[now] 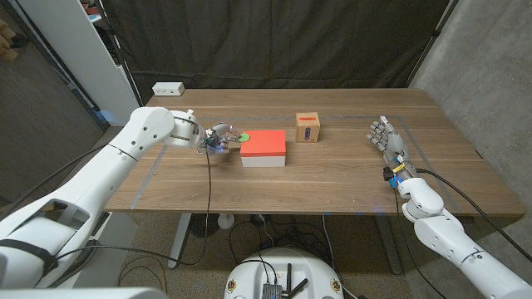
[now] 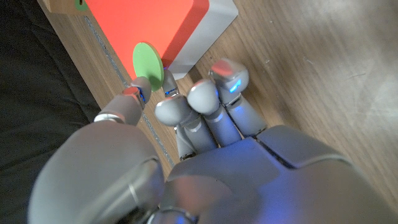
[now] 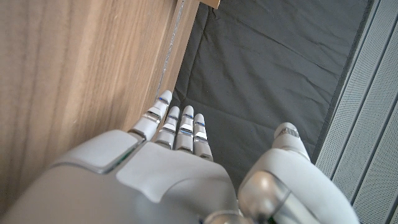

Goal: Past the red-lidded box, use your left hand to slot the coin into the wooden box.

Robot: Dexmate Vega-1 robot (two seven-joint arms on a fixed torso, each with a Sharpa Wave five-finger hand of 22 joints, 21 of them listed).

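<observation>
In the head view the table (image 1: 332,178) spans the middle of the frame, with the lidded box (image 1: 263,149) just left of centre and the wooden box (image 1: 308,128) up and to the right of it, apart from it. The left hand (image 1: 214,139) sits just left of the lidded box, pinching the coin (image 1: 243,136) at that box's upper left corner; the left wrist view shows the coin (image 2: 148,65) over the box's (image 2: 186,31) edge. The right hand (image 1: 387,141) hovers far right above the table, and a power strip (image 1: 168,88) lies at the table's upper left corner.
</observation>
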